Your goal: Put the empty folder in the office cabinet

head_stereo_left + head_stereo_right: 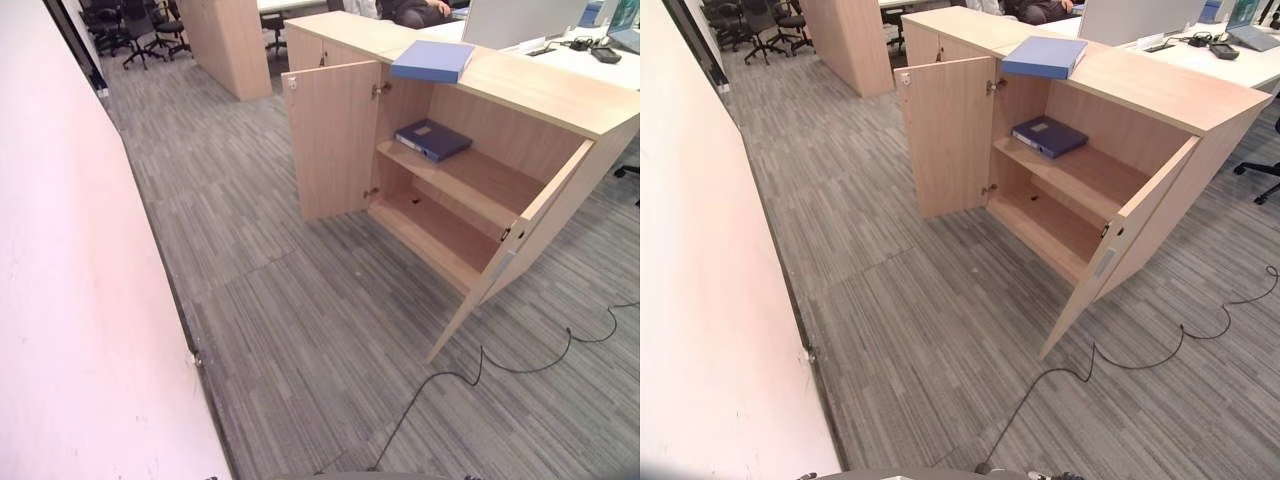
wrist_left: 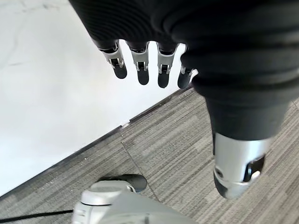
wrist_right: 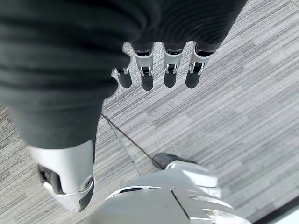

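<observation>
Folder: a light blue folder [image 1: 432,60] lies flat on top of the cabinet, at upper centre-right of the head views, one corner reaching the front edge above the open compartment.
Left hand: the left hand [image 2: 140,65] hangs over the carpet beside a white wall, its fingers [image 2: 142,74] straight and relaxed, thumb apart; it holds nothing.
Right hand: the right hand [image 3: 154,70] hangs over the carpet, fingers [image 3: 170,77] straight and loose, thumb apart; it holds nothing.
Carpet: grey striped carpet [image 1: 300,330] spreads between the wall and the cabinet.
Wall: a white wall [image 1: 70,300] runs down the left side of the frame.
Cabinet: a pale wood cabinet [image 1: 540,95] stands at upper right, both doors swung open; the left door [image 1: 335,140] faces the camera, the right door [image 1: 520,235] shows edge-on.
Shelf: the upper shelf [image 1: 480,185] carries a dark blue folder [image 1: 433,139] lying flat near its left end; the lower shelf [image 1: 430,230] is below it.
Desk: a white desk [image 1: 590,60] lies behind the cabinet.
Chairs: black office chairs [image 1: 135,25] stand at upper left.
</observation>
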`<state>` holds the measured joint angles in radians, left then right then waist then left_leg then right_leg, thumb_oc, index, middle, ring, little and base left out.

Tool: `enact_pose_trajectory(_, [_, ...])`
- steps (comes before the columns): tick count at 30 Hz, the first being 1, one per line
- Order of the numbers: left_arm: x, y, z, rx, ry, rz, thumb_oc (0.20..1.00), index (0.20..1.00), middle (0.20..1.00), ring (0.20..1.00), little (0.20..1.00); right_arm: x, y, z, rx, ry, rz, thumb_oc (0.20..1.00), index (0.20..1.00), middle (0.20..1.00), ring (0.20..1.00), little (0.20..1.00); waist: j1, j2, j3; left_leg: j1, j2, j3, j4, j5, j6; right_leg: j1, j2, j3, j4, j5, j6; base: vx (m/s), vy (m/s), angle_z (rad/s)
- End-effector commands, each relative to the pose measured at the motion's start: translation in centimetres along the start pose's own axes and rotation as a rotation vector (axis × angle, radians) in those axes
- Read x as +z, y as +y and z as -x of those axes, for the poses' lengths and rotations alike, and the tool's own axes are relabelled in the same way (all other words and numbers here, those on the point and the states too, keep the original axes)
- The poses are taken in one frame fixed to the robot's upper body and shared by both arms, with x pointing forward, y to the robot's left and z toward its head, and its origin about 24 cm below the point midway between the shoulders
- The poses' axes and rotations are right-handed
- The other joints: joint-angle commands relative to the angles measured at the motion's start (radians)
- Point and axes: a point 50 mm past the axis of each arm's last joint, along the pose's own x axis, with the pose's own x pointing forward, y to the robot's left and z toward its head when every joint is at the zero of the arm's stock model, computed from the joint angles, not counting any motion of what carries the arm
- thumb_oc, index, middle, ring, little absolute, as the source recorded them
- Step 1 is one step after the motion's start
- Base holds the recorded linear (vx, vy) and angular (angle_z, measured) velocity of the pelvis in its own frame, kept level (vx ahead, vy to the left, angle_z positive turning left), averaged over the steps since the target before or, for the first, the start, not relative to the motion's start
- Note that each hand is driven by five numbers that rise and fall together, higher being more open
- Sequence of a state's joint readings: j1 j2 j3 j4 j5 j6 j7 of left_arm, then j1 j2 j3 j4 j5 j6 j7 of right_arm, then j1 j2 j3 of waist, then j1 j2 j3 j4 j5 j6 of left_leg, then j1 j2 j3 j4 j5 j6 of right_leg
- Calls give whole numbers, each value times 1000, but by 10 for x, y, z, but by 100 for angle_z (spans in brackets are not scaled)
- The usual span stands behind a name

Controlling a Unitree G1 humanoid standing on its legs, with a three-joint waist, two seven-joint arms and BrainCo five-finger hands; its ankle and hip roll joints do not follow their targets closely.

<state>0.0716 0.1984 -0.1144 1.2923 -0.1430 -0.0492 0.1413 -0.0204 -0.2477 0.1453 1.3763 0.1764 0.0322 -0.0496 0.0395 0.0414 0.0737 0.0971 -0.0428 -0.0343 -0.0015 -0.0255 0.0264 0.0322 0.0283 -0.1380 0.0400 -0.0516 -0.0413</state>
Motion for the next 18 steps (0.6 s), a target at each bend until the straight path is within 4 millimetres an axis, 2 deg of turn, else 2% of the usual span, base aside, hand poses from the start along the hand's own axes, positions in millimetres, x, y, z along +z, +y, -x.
enact_pose_trajectory(1, [5,9,-2,32,-4,50,1000,1000,1000,1000,1000,8,-2,0,-19,0,-8,1000,1000,1000,1000,1000,2,-52,-7,38,-16,-89,-86,-39,-17,94,-56,-7,-127,46,112,0,0,0])
enact_pose_trajectory(18, [5,5,-2,12,-9,-28,1000,1000,1000,1000,1000,7,1,0,-9,1,13,1000,1000,1000,1000,1000,2,-52,-3,37,-14,-90,-86,-38,-19,95,-56,-11,-127,45,111,0,0,0])
